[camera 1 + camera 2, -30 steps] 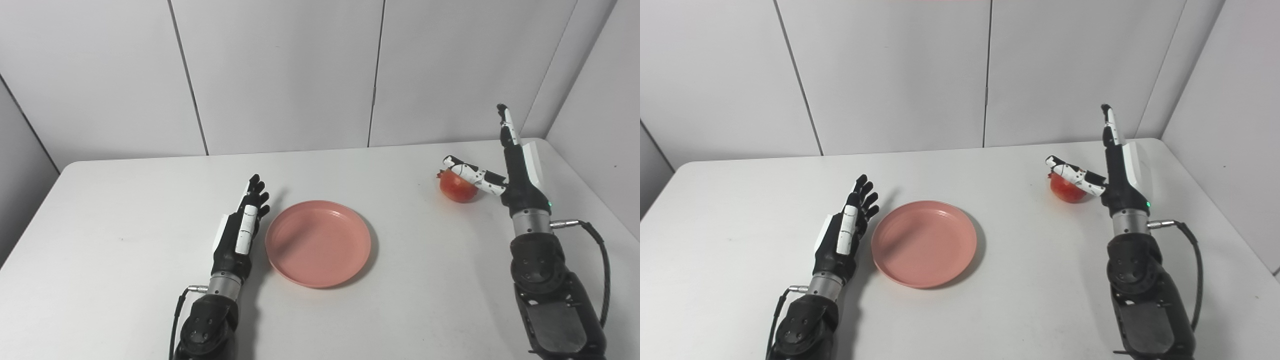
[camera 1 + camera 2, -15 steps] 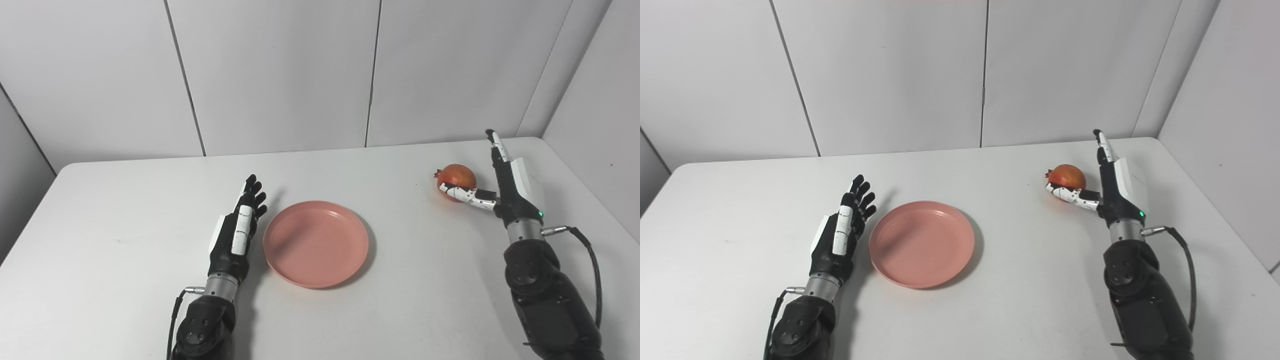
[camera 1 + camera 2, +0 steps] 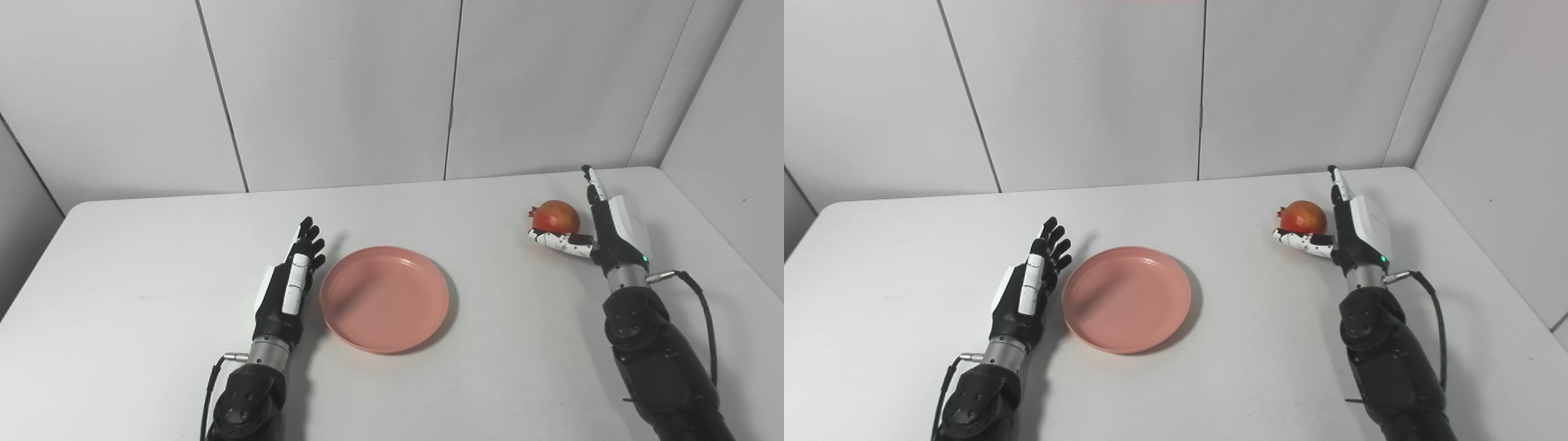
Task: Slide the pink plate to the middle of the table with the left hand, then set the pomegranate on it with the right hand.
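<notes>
Pomegranate point(image 3: 556, 216) sits on the table point(image 3: 153, 257) far right, directly left of my right hand point(image 3: 603, 229), betw. thumb and upright fingers. I keep that hand edge-on and spread: thumb reaches out low across the fruit's near side, fingers stand vertical on its right. Contact looks like touching at thumb; no closure, so the hand is unclenched and grasps nothing yet. Reason for this pose: it brackets the fruit so that curling the fingers should trap it w/o rolling it away.

Pink plate point(image 3: 384, 298) lies flat just right of my left hand point(image 3: 289, 288), approx. mid-table. Judgement: slide step is done. Left hand rests edge-on beside the rim, fingers straight and slightly fanned, released, holding nothing; I cannot tell whether it touches the rim or stands just off it. Parked there it stays clear of the plate's bowl, leaving the drop zone free.

Next step req'd, in my estimate: close right hand on fruit, lift, carry left to plate. Risk: round, smooth skin; a shallow pinch may let it squirt toward the back wall point(image 3: 343, 92).
</notes>
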